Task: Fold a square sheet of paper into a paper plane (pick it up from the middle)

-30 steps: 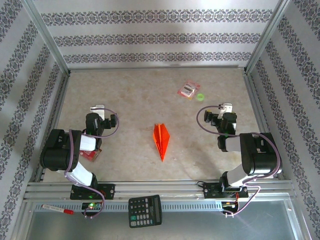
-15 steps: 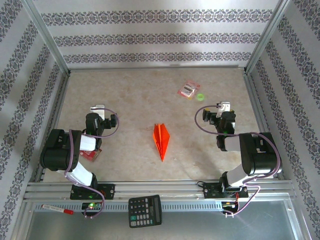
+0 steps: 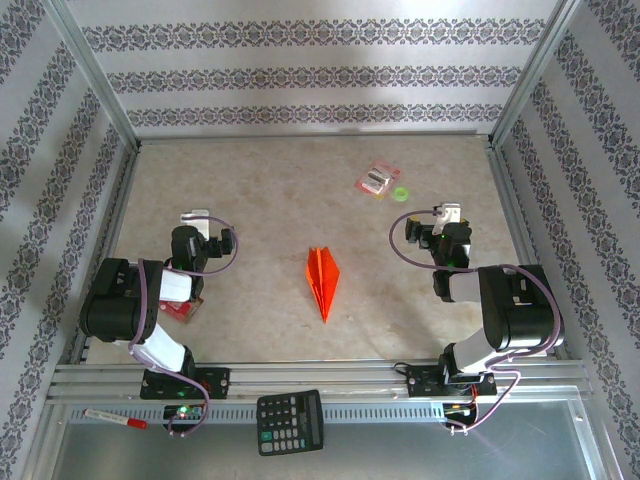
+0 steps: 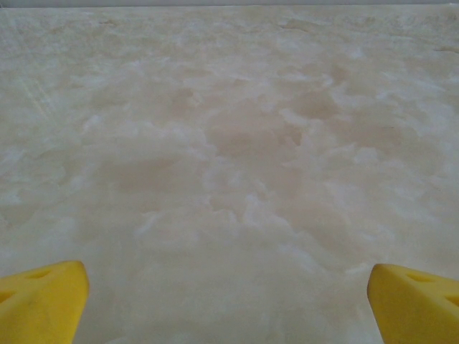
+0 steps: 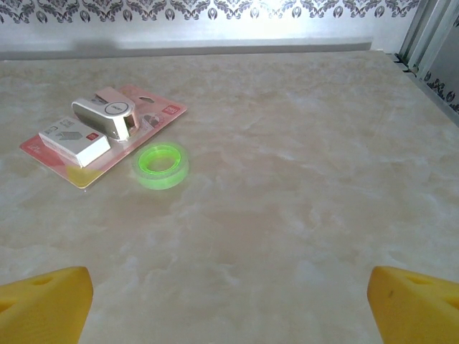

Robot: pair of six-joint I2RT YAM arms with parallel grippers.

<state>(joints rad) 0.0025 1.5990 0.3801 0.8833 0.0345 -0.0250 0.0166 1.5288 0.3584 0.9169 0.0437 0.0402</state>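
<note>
The paper plane (image 3: 322, 280), a slim orange dart with a centre ridge, lies flat in the middle of the table with its point toward the near edge. The square sheet of paper is out of view as a flat sheet. My left gripper (image 3: 196, 218) rests low at the left, well apart from the plane. It is open, and its yellow fingertips (image 4: 43, 301) stand wide over bare table. My right gripper (image 3: 452, 213) sits at the right, equally far from the plane. It is open too, with nothing between its fingertips (image 5: 412, 301).
A pink-red packet (image 3: 377, 180) (image 5: 100, 132) and a green tape ring (image 3: 401, 193) (image 5: 163, 165) lie at the back right, ahead of the right gripper. A black calculator (image 3: 290, 421) and a red pen (image 3: 115, 417) lie on the metal ledge in front. Framed walls close in three sides.
The right wrist has shifted very slightly to the left. The plane and the left arm have not moved.
</note>
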